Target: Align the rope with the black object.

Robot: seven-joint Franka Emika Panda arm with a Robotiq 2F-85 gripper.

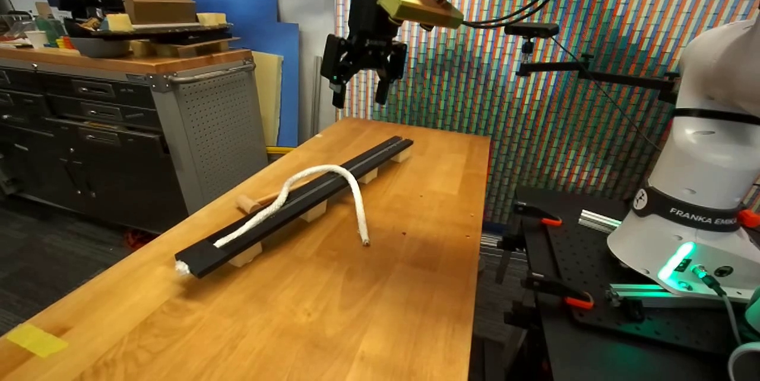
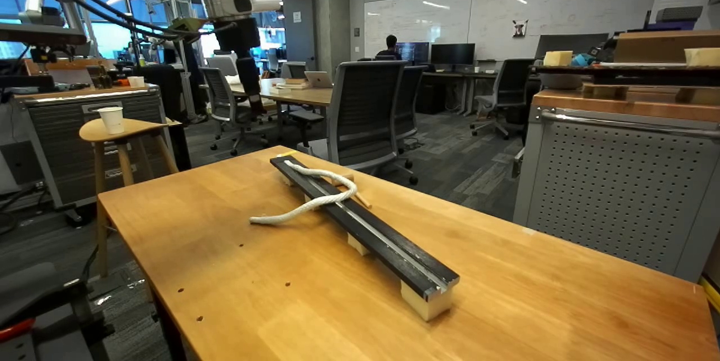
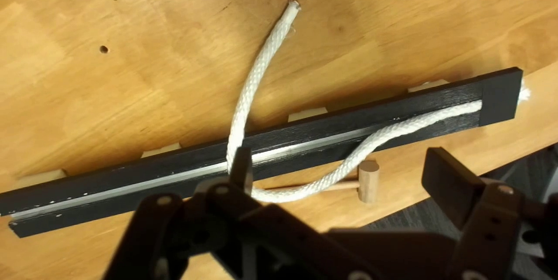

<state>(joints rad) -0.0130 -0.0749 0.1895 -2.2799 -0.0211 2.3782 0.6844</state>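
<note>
The gripper (image 1: 360,98) is held well above the table (image 1: 421,298), fingertips pointed down. Its fingers (image 1: 338,98) are spread wide, with a bare gap left between them. Part of the rope (image 3: 320,185) is covered by a finger in the wrist view; that's line of sight only, as the two are seen well apart in both exterior views.

The black bar (image 2: 365,226) is propped off the table on four pale blocks (image 2: 426,302). A pale strip (image 3: 281,152) is seen along its middle, and a white tuft (image 1: 182,267) at one end.

Rope is only partly lined up. One end is laid on top of the bar, near the tufted end. A run is carried along the bar from there, then the long edge away from the robot base (image 1: 671,167) is crossed. A loop is formed past that edge, above the handle of a wooden mallet (image 3: 369,184); contact with the handle can't be told. The bar is then crossed back over, and the loose end is left on the table, robot base side, well apart from the bar.

Around it: yellow tape (image 1: 37,339) is stuck on the table. A paper cup (image 2: 112,120) is stood on a stool (image 2: 139,125).
</note>
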